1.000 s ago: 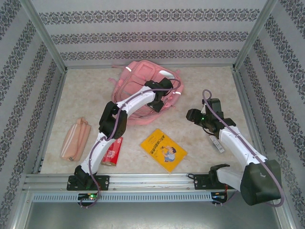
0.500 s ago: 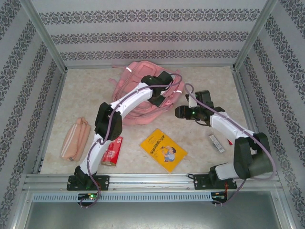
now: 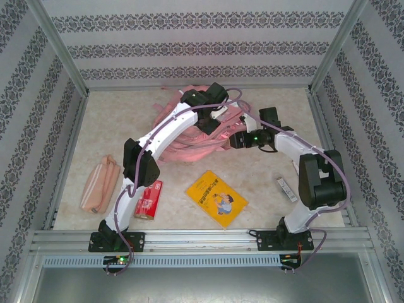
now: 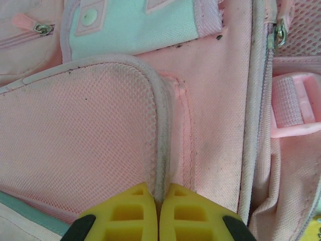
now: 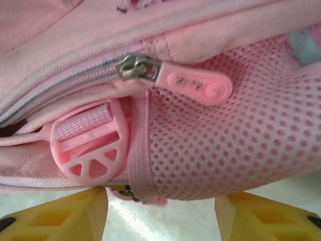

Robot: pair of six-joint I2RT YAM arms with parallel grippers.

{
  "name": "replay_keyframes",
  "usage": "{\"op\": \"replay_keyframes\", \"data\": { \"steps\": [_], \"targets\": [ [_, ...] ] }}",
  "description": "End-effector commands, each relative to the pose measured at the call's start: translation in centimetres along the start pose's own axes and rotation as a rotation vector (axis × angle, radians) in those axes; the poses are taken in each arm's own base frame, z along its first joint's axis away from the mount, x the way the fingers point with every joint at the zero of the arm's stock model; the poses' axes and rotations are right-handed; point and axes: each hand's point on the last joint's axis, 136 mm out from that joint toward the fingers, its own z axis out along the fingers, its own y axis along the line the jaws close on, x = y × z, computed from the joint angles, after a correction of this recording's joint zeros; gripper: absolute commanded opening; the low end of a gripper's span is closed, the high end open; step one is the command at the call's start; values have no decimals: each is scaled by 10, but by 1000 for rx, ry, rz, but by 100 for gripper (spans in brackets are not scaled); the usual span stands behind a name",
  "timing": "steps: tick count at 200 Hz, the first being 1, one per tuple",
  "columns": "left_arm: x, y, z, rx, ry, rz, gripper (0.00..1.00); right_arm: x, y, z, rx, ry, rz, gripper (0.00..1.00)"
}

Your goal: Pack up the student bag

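**One backpack (image 3: 192, 144): left gripper (image 4: 158, 192) clamped on it, right gripper (image 5: 160, 203) open**

The backpack is pink and sits at the far middle of the table (image 3: 113, 120), bunched up under both arms. The left gripper's fingers are fully together, pinching the piped seam of the mesh pocket (image 4: 75, 125). The right gripper's fingers are wide apart with nothing gripped, hard up against the backpack's side, just below one round buckle (image 5: 90, 150) and one zipper pull (image 5: 193, 85).

Loose on the near half of the table:
- one yellow book (image 3: 216, 197)
- one red packet (image 3: 148, 199)
- one pink pencil case (image 3: 100, 184)
- one small pale bar (image 3: 286, 189)

All four lie apart from the backpack.
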Motion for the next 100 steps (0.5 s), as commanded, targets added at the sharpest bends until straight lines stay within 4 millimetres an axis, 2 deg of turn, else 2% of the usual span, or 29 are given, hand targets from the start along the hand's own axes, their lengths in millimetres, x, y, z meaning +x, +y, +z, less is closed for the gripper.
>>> {"op": "replay_keyframes", "data": {
  "steps": [1, 52, 81, 100],
  "targets": [
    [-19, 12, -56, 4, -131, -17, 0, -7, 11, 1, -87, -3, -9, 57],
    [-25, 8, -62, 43, -160, -42, 0, -5, 23, 1, -160, -8, 9, 50],
    [-30, 12, -71, 52, -191, -78, 0, -2, 26, 0, -178, -3, 12, 45],
    [-32, 17, -73, 52, -205, -96, 0, 1, 25, 1, -175, 4, 26, 44]
  ]
}}
